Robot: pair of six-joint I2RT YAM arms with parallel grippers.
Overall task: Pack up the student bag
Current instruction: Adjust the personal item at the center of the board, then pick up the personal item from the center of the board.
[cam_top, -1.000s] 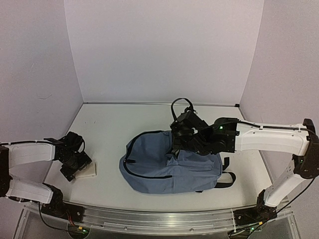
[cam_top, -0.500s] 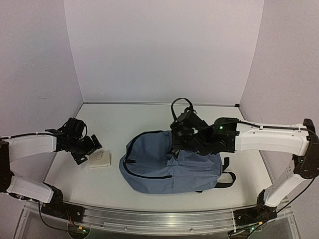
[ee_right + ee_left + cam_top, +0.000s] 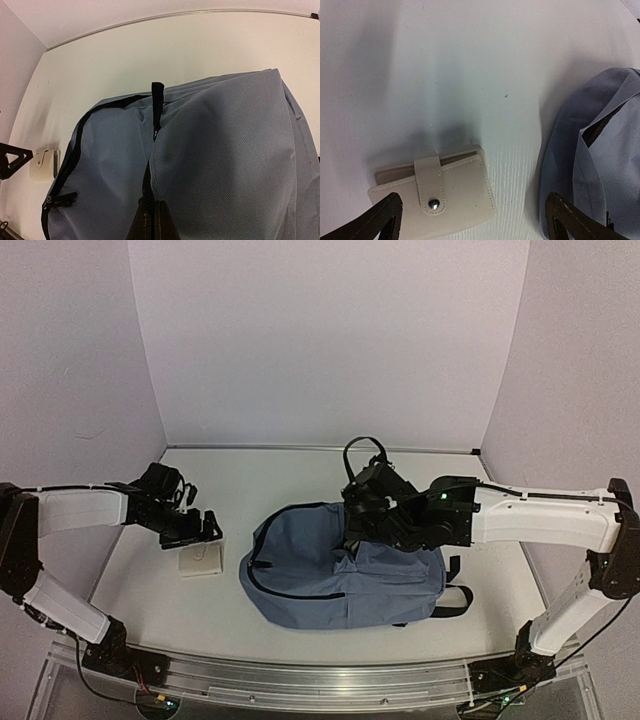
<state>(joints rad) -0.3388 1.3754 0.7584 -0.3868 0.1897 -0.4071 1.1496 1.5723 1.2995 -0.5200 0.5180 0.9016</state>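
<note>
Lying slate-blue w/ black zips, student bag [image 3: 320,585] is pinched by right fingers [image 3: 165,226]; left fingers [image 3: 572,222] spread.

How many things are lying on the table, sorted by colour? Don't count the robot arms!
Blue: 1, the backpack
Cream: 1, the wallet
Total: 2

Slate-blue student bag [image 3: 330,575], black zippers; cream wallet [image 3: 437,200].
</note>
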